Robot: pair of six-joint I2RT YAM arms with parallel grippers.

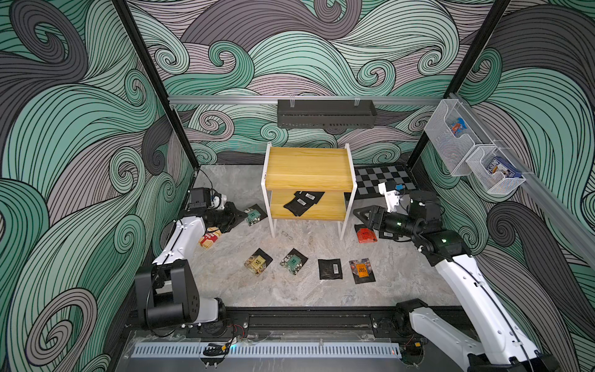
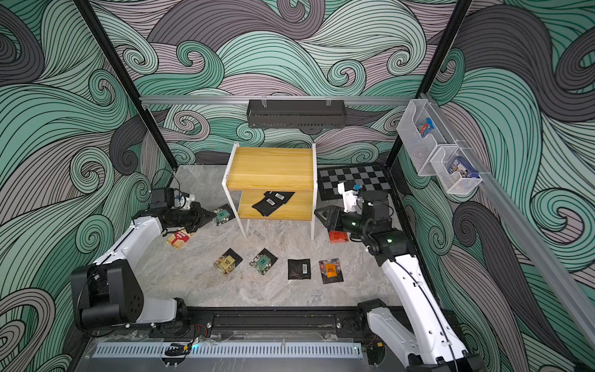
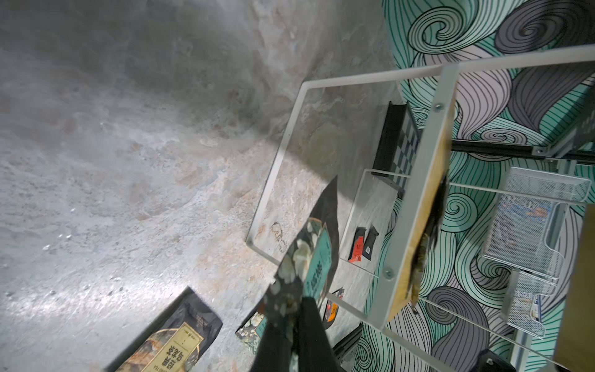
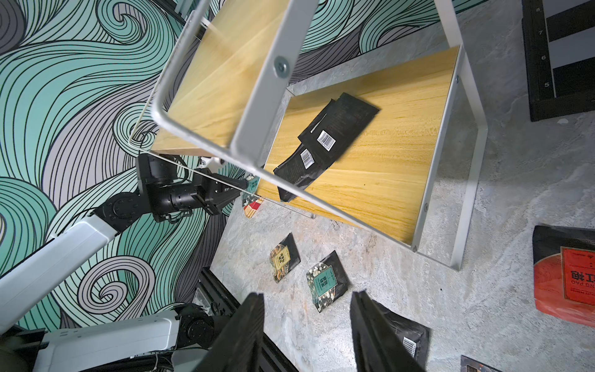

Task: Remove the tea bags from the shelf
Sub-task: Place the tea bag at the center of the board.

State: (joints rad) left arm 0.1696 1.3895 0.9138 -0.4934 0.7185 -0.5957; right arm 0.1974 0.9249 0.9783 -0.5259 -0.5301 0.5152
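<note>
**Entry: one sachet in transit, a black stack left on the lower tier**

Left gripper [image 1: 242, 216] is pinched shut on a teal sachet [image 1: 254, 215], holding it by one edge just outside the left side of the shelf [image 1: 307, 167] and above the table [image 1: 289, 296]. In the left wrist view the teal sachet [image 3: 310, 254] hangs out from the jaws, clear of the white frame.

Right gripper [image 1: 356, 213] is beside the shelf's right side, jaws spread and nothing between them (right wrist view confirms the gap is empty).

Task items: overlapping black sachets [image 1: 302, 203] lie on the lower board [image 1: 325, 211], barcodes up. I count two for certain; a third underneath cannot be ruled out. The top board looks bare. Six loose sachets [image 1: 329, 269] lie on the table in front of the shelf and to its right.

Risks from here:
- An edge grip on a limp sachet may slip or swing on the way down.
- A drop straight below could land it near the striped box [image 1: 209, 238].
- The black sachets overlap, so a pinch may drag both or push one deeper under the top board.
- The shelf looks light, so a jaw catching a frame leg would probably shift it.
- With both arms flanking the shelf, simultaneous reaches could clash.
</note>
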